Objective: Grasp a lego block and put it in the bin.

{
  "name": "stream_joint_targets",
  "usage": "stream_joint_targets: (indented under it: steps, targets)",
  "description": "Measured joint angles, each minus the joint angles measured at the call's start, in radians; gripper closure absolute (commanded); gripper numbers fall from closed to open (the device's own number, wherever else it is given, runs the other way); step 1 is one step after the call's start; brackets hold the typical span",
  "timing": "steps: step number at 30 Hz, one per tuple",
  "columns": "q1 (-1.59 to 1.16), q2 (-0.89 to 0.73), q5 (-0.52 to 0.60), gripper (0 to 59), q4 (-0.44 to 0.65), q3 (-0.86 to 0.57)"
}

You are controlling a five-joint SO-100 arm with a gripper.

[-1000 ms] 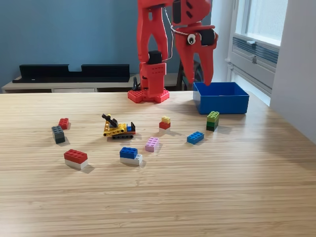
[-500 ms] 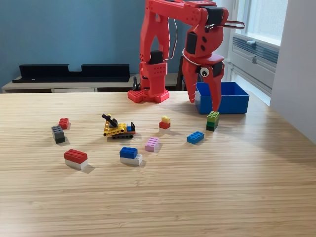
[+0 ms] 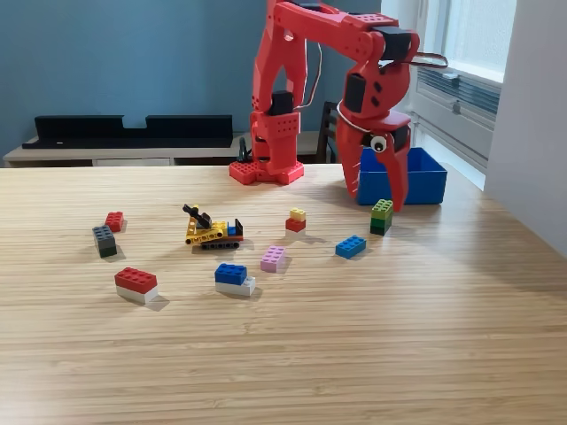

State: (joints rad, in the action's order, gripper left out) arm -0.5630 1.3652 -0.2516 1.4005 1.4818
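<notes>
Blue-walled room, pale wooden counter with a window at the exterior view's right. Red arm bent over from its base at the counter's far edge, fingers pointing down and spread wide apart, gripping nothing. Green-topped stacked block right between the tips, seemingly not touched by either finger. Bright blue bin just behind the fingers, toward the exterior view's right, open top up. Blue block a little nearer the camera than the fingers. Yellow-on-red block off to the exterior view's left of the fingers, then a pink block, a blue-on-white block and a small yellow tracked vehicle. Farthest from the fingers, at the exterior view's left: a red-on-white block, a grey block and a small red block.
</notes>
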Motion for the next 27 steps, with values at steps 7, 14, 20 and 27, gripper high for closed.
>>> stream_joint_targets:
  steps: [7,14,20,27]
  targets:
    - [-0.038,0.0,0.026,28.1,-0.02,0.0]
    - [-0.089,0.0,0.051,28.9,-0.043,0.0]
    - [-0.083,0.0,0.054,29.4,-0.064,0.0]
    - [-0.066,0.0,0.051,29.7,-0.072,0.011]
